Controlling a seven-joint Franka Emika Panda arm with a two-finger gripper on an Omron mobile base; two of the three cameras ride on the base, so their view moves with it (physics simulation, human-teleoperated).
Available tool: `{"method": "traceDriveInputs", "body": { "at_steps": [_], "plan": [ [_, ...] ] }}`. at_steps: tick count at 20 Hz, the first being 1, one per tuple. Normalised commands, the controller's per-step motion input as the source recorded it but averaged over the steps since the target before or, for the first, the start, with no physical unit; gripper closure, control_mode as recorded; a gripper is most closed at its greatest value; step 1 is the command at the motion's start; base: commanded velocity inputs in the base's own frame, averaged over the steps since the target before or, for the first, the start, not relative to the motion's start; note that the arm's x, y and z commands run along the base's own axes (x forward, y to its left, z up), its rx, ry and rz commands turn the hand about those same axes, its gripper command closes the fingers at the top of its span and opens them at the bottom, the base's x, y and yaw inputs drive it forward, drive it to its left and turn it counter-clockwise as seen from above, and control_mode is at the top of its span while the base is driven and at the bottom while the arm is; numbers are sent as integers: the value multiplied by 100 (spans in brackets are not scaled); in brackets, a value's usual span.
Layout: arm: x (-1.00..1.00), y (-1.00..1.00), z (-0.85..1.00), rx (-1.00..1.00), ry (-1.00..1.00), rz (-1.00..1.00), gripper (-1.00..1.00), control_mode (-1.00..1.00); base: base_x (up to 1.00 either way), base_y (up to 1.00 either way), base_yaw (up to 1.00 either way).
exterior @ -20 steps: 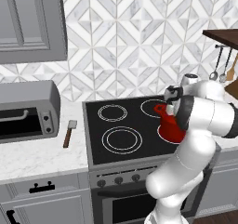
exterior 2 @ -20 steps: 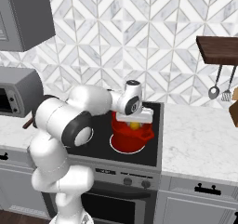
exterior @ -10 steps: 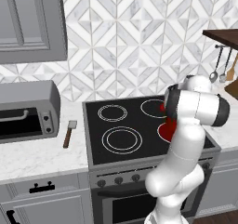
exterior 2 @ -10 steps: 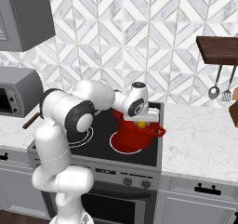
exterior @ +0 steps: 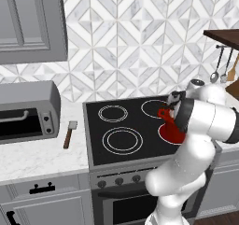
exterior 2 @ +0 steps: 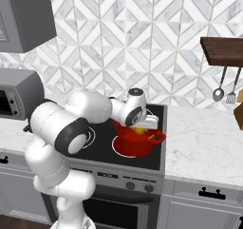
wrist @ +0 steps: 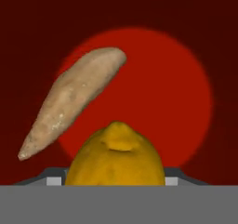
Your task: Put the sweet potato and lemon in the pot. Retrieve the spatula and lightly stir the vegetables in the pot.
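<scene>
gripper (wrist: 116, 181) holds lemon (wrist: 115, 155) over pot (wrist: 139, 14)

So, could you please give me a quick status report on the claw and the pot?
Claw over the pot, shut on the lemon. Sweet potato already lying in the pot. Spatula untouched on the counter by the toaster oven.

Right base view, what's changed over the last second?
The arm has swung right, so the gripper now sits lower over the pot, the lemon between its fingers. The pot, with the sweet potato inside, has shifted a little; the spatula hasn't moved.
</scene>
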Motion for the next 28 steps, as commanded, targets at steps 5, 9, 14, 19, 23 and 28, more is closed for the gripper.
{"method": "traceDriveInputs", "body": {
  "at_steps": [5,9,14,19,23,28],
  "plan": [
    [-4,46,-4,-3,-14,-15,100,-100,0,0,0],
    [3,9,0,0,-11,-14,100,-100,0,0,0],
    [6,0,3,0,-2,-13,-100,-100,0,0,0],
    [0,0,37,0,0,-12,-100,-100,0,0,0],
    [-9,0,72,0,0,-8,-100,-100,0,0,0],
    [-27,0,74,0,0,-7,-100,-100,0,0,0]
  ]
}}
